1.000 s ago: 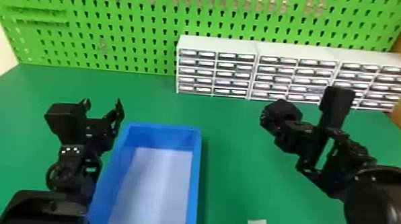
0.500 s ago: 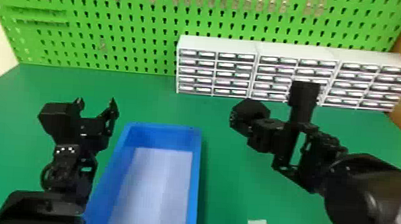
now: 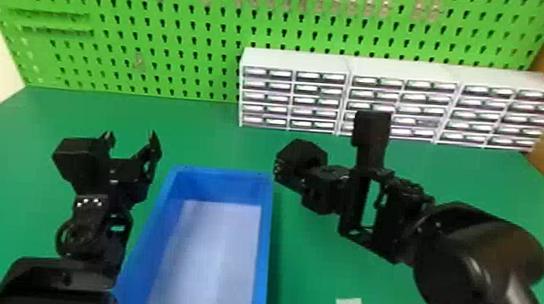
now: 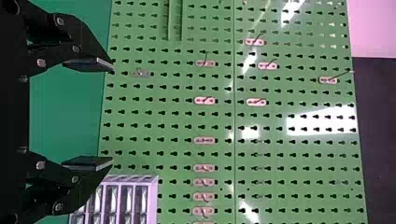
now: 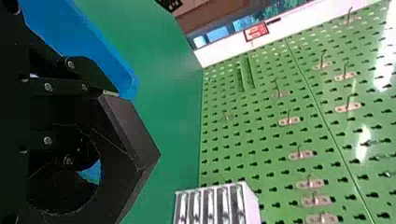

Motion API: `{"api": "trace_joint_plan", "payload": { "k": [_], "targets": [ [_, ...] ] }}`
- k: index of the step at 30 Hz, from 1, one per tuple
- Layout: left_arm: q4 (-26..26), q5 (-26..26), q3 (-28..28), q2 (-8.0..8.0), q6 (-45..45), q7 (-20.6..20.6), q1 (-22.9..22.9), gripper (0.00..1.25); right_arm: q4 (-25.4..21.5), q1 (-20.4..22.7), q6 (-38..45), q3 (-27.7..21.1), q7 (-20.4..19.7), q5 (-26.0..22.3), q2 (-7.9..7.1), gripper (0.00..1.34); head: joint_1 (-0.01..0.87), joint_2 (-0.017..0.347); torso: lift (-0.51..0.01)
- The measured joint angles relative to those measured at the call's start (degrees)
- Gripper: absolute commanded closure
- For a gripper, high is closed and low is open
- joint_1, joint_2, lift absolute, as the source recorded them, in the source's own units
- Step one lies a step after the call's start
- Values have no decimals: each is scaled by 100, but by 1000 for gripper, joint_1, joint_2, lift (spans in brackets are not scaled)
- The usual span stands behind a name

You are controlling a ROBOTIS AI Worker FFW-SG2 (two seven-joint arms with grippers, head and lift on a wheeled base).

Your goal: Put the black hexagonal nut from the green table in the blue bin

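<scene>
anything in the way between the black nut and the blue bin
Nothing visible stands between the black hexagonal nut, held in the right gripper, and the blue bin; only the bin's own right wall borders that side.

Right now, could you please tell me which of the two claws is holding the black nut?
The robot's right claw holds the black nut; the left claw stands open with nothing between its fingers.

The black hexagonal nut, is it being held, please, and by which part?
The right gripper holds the black nut by one side wall, beside its central hole.
</scene>
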Motion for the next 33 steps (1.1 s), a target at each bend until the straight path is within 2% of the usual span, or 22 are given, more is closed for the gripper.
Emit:
{"api": "trace_joint_plan", "payload": {
  "k": [15,33],
  "targets": [
    [0,-1,29,0,0,0,0,529,270,-197,-3,625,17,-632,-63,1171,657,57,-95],
    [0,-16,50,0,0,0,0,529,520,-463,164,1063,281,-996,-98,1171,657,57,-95]
  ]
}}
